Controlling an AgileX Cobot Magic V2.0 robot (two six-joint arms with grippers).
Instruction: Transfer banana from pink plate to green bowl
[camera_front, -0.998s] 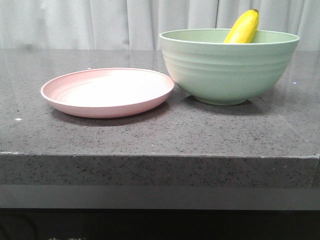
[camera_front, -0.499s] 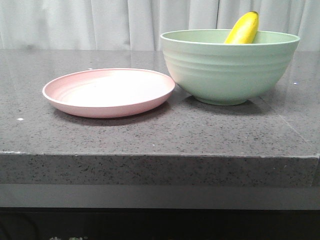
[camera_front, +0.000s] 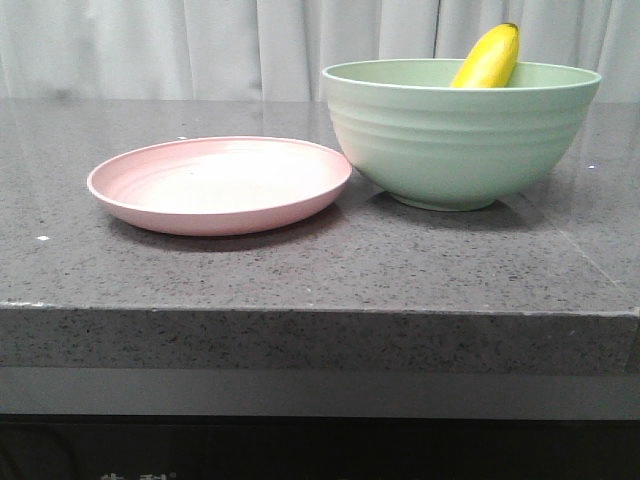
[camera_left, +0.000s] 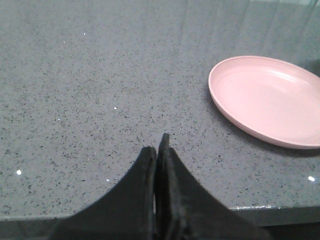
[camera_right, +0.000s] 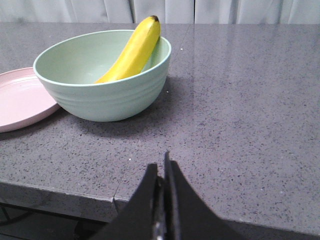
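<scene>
banana (camera_front: 488, 58): 1 | pink plate (camera_front: 220, 185): 1 | green bowl (camera_front: 460, 140): 1

Yellow banana (camera_front: 488, 58) leans inside a deep mint-green bowl (camera_front: 455, 140), tip above its rim. Beside the bowl sits a shallow pink plate (camera_front: 215, 184).

Even, bright overhead light; soft shadows under pink plate (camera_front: 219, 185) and green bowl (camera_front: 461, 133); countertop (camera_front: 300, 270) sheen; sharp focus.
</scene>
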